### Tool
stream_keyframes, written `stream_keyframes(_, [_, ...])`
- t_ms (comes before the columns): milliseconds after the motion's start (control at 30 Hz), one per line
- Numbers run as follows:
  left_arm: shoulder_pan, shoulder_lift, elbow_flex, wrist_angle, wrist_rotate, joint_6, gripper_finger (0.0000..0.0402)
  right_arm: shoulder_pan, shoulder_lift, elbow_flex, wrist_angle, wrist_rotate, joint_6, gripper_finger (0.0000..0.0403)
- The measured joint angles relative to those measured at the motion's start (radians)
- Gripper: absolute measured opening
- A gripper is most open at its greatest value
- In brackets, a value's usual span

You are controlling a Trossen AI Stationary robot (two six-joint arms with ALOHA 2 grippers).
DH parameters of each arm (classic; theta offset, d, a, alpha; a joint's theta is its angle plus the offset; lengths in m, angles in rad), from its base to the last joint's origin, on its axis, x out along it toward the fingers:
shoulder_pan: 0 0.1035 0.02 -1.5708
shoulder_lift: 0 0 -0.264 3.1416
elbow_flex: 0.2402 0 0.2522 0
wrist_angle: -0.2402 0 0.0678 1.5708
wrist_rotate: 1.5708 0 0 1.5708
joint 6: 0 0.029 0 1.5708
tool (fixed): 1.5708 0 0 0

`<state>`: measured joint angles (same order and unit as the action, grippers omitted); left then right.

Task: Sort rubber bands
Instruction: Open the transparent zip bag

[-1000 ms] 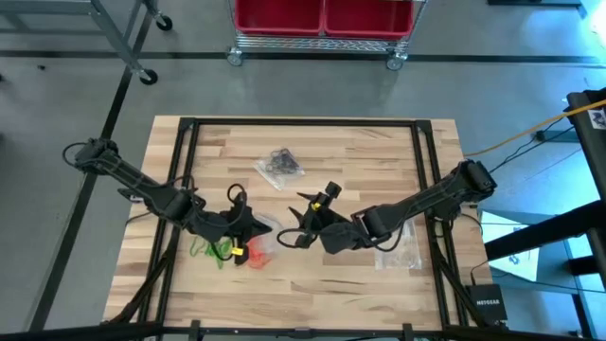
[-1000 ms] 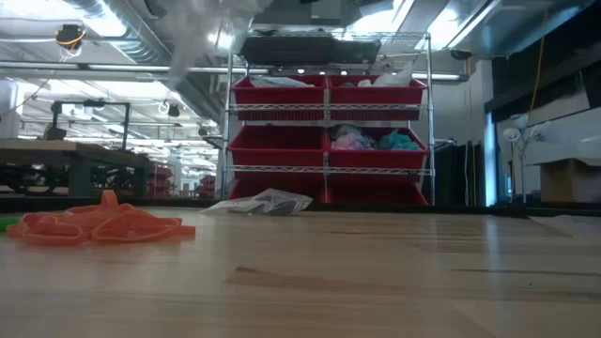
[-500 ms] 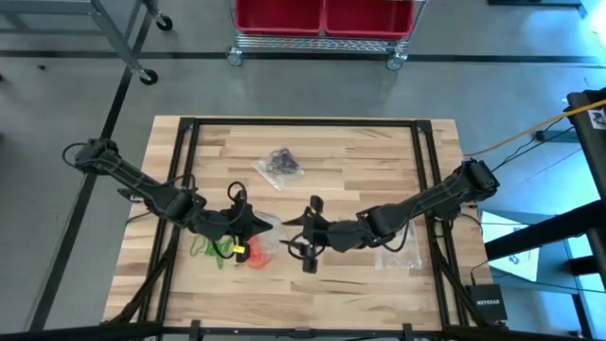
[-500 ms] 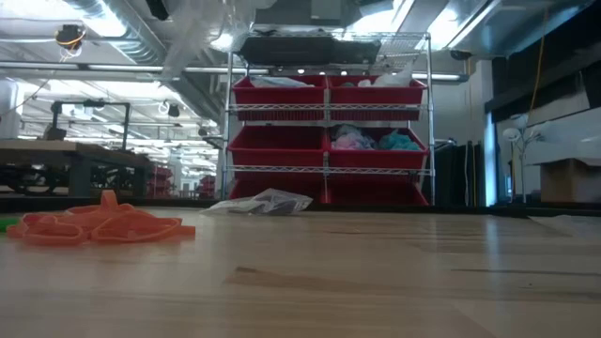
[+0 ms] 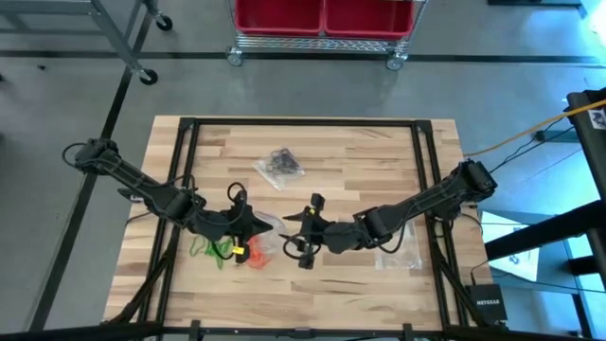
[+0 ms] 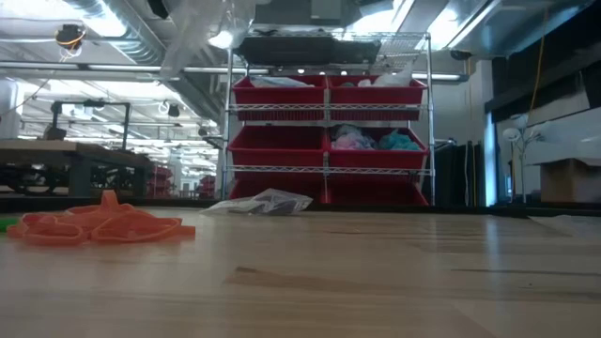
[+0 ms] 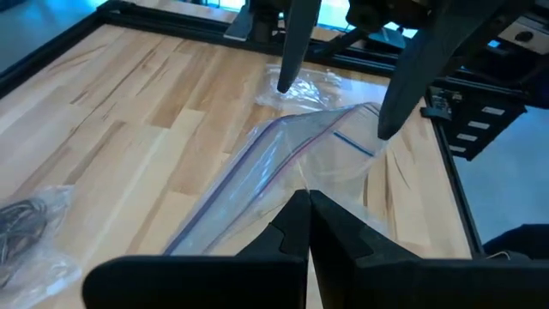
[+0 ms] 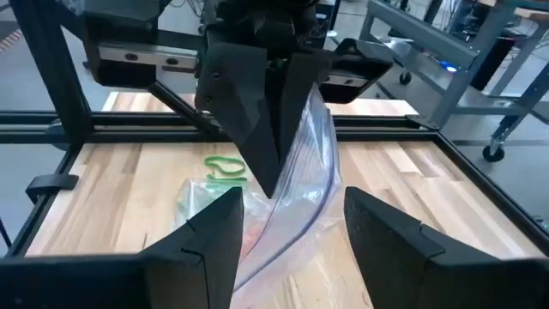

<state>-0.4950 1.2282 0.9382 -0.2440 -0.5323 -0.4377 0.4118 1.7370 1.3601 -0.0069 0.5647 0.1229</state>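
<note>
Bag-opening step: the left pincer pinches a clear zip bag above the desk—orange and green rubber bands lie beneath. The right pincer, spread, should take the bag's free lip—my guess.

From above, you can't make out single loops in the orange-red rubber bands or the green rubber bands; the left tool covers part of them. At surface height, the green ones are cut off at the edge, and both tools sit above the frame.
</note>
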Motion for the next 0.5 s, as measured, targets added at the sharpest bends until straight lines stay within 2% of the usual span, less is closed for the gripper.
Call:
stream_keyframes(367, [0.0, 0.0, 0.0, 0.001, 0.0, 0.001, 0.0, -0.002, 0.002, 0.0, -0.003, 0.073, 0.0, 0.0195])
stream_keyframes(500, [0.0, 0.0, 0.0, 0.001, 0.0, 0.005, 0.0, -0.002, 0.002, 0.0, -0.048, 0.097, -0.001, 0.0182])
